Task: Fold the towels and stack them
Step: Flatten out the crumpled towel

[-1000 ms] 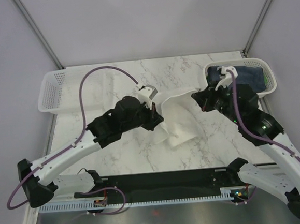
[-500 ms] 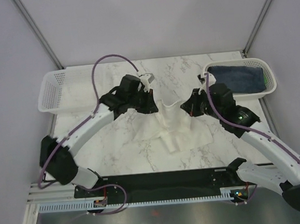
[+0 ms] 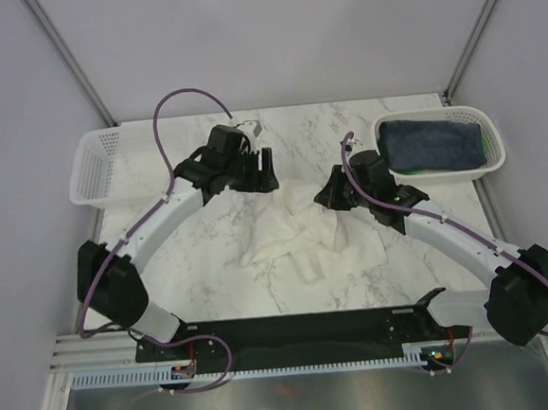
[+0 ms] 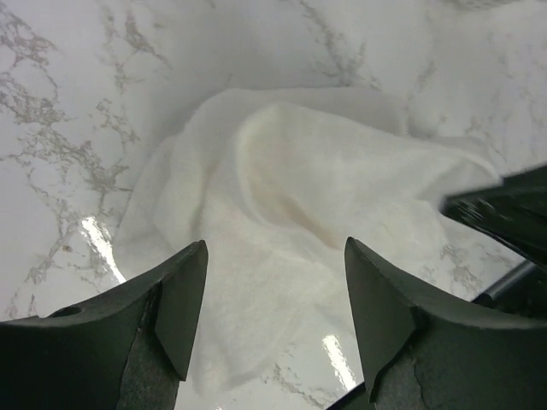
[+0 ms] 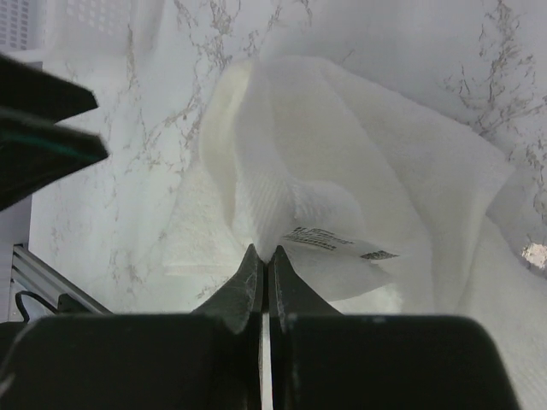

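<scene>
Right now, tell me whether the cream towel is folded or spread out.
Neither: the cream towel lies crumpled in loose, uneven ridges on the marble table, not flat, no neat fold.

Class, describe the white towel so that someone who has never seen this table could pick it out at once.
Start from the marble table. Near its middle lies a crumpled white towel, spread loosely in soft folds. It is the only cloth out on the tabletop; the dark blue towel lies folded in the basket at the far right corner.
</scene>
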### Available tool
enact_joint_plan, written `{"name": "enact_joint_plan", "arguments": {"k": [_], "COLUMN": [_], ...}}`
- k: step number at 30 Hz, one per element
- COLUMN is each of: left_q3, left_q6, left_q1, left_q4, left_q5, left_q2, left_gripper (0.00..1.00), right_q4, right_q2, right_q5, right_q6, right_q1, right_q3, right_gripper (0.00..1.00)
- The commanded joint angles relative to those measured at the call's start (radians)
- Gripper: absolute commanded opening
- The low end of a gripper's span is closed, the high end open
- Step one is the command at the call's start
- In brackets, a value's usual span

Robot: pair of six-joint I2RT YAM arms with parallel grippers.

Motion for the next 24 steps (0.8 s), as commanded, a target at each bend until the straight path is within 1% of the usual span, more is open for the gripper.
{"name": "enact_joint_plan", "arguments": {"k": [1, 2, 5, 7, 8, 9, 12, 16, 19, 24], "left_q3": [-0.073, -0.099, -0.125, -0.117, -0.101, -0.091, -0.071, -0.094, -0.091, -0.085], "left_q6": [0.035, 0.044, 0.049, 0.015, -0.032, -0.048, -0.101, -0.175, -0.159, -0.160], "left_q1": [-0.075, -0.120, -0.200, -0.211, -0.220, -0.231, -0.292, -0.323, -0.345, -0.345], "left_q4": [0.033, 0.044, 0.076, 0.091, 0.093, 0.093, 0.078, 0.044, 0.059, 0.053], "left_q5": [-0.044, -0.040, -0.125, -0.139, -0.140, -0.149, -0.314, -0.402, -0.412, -0.439], "left_q2": [-0.123, -0.128, -0.110, -0.076, -0.044, -0.032, 0.001, 0.024, 0.047, 0.085], "left_gripper": [0.72, 0.71, 0.71, 0.71, 0.72, 0.74, 0.75, 0.73, 0.73, 0.75], "right_q4": [0.106, 0.109, 0.122, 0.126, 0.131, 0.138, 0.146, 0.143, 0.146, 0.145], "right_q2": [0.006, 0.006, 0.008, 0.005, 0.003, 0.001, 0.003, -0.008, -0.017, -0.018], "right_q5": [-0.021, -0.022, -0.015, -0.010, -0.007, -0.005, 0.004, 0.011, 0.013, 0.010], "right_q6": [0.034, 0.035, 0.032, 0.029, 0.031, 0.031, 0.032, 0.025, 0.020, 0.019], "right_q1": [-0.004, -0.004, -0.004, -0.007, -0.004, -0.004, -0.004, -0.004, -0.006, -0.006], "right_q3": [0.041, 0.041, 0.023, 0.009, 0.003, -0.003, -0.015, -0.028, -0.034, -0.032], "right_gripper": [0.00, 0.00, 0.00, 0.00, 0.00, 0.00, 0.00, 0.00, 0.00, 0.00]}}
